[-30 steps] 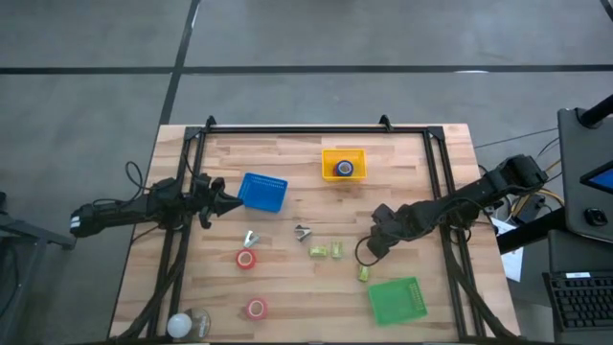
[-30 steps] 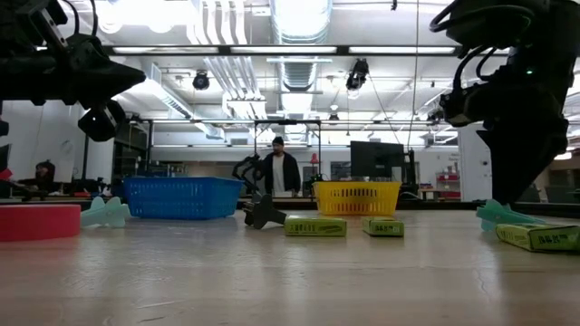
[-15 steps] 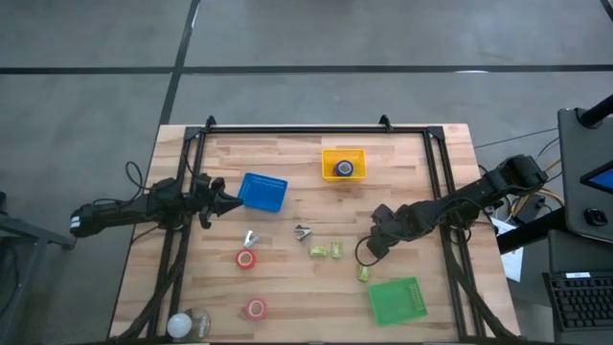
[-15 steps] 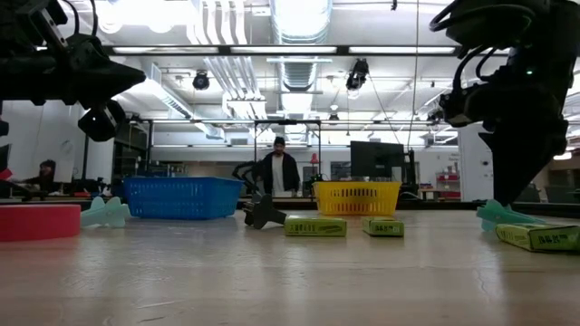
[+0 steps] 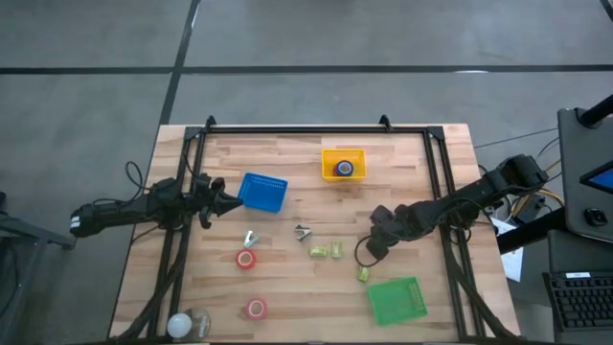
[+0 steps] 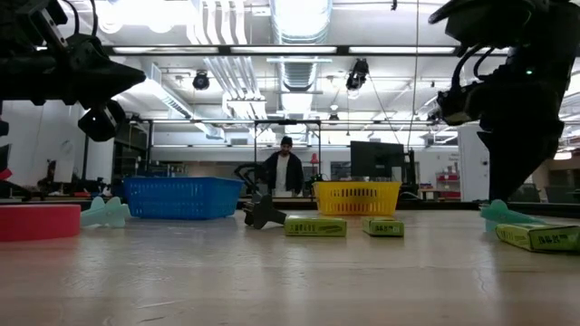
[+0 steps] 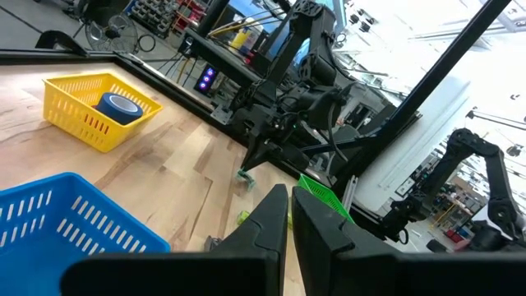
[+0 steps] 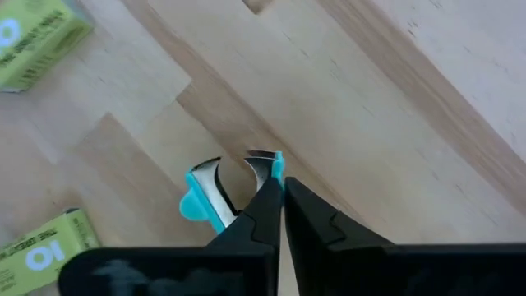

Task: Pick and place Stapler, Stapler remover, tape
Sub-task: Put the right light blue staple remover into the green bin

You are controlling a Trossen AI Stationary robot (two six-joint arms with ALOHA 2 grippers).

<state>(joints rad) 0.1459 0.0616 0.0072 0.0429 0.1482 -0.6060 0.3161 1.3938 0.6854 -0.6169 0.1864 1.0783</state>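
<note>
My right gripper (image 5: 369, 251) is shut, low over the table right of the middle. Its tips (image 8: 279, 196) stand against a teal staple remover (image 8: 215, 191) that lies on the wood and also shows in the low view (image 6: 504, 214). My left gripper (image 5: 226, 202) is shut and empty, in the air just left of the blue basket (image 5: 263, 192). A blue tape roll (image 5: 345, 169) lies in the yellow basket (image 5: 343, 153). Two red tape rolls (image 5: 246, 259) (image 5: 255, 308), a pale staple remover (image 5: 251, 238) and a dark one (image 5: 303, 232) lie on the table. My right gripper has just shut at the teal staple remover from above, its shut fingertips beside one teal wing (image 8: 279, 163). I cannot tell whether they touch it. The remover lies flat on the table.
Three green boxes (image 5: 319, 251) (image 5: 337, 250) (image 5: 364, 273) lie near my right gripper. A green basket (image 5: 397, 300) stands at the near right. A clear object (image 5: 187, 324) sits at the near left corner. A black frame (image 5: 297, 129) rims the table. A person (image 6: 285, 172) stands beyond the table.
</note>
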